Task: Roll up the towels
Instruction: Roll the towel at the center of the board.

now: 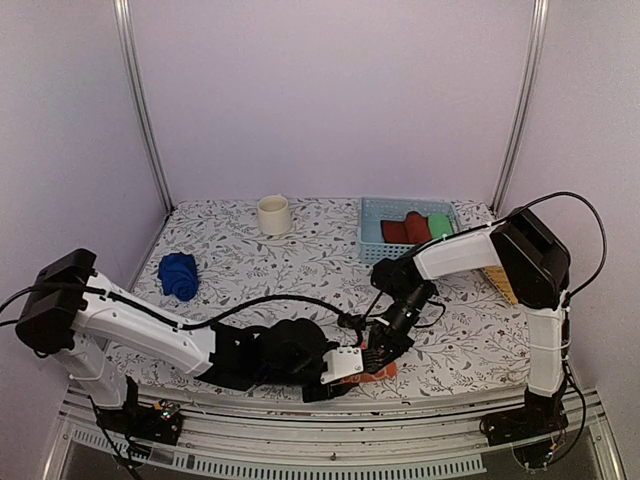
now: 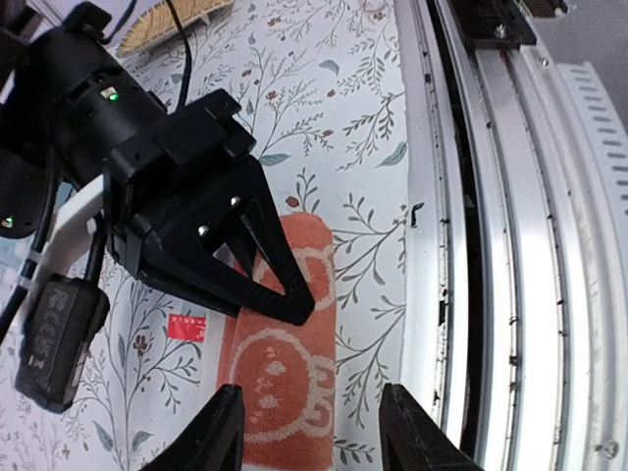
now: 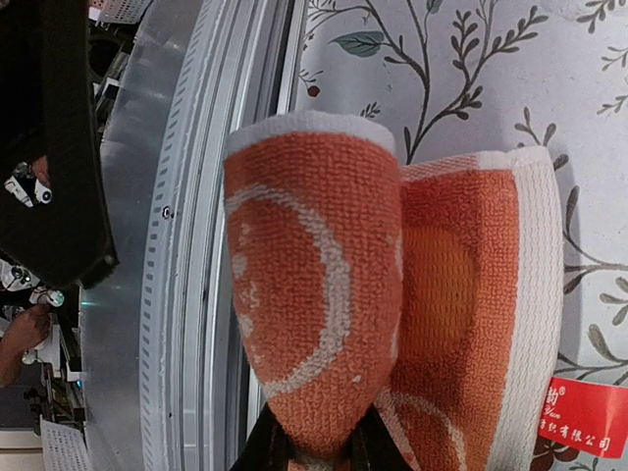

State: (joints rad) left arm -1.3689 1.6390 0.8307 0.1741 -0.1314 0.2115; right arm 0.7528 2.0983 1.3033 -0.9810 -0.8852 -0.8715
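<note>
Step in hand: as I judge it, the start of the roll on the orange towel (image 1: 384, 369); the first turn is being formed at one end.
Orange towel: it lies along the near edge of the tabletop (image 1: 300, 260), right of the middle. In the right wrist view one end stands up as a fold, and the rest is flat just beside it.
Right jaws: almost closed, they pinch this raised fold of the orange towel.
Left jaws: open and holding nothing. In the left wrist view they hang over the other end of the orange towel, one finger (image 2: 218, 432) at each long side.
Blue towel: the blue towel (image 1: 180, 275) sits bunched near the left edge, well apart from both arms. I cannot tell if it is properly rolled.
Other things: a basket (image 1: 372, 215) at the far right corner holds a red roll (image 1: 400, 228) and a green roll (image 1: 440, 225); a cup (image 1: 274, 215) stands at the far edge.
To do it well: I think the right jaws should turn the fold over tight and straight, while the left jaws press the flat end down so the cloth does not slide.
Watch for: the towel is very near the edge and may slip off. The two arms work close together and may touch.
</note>
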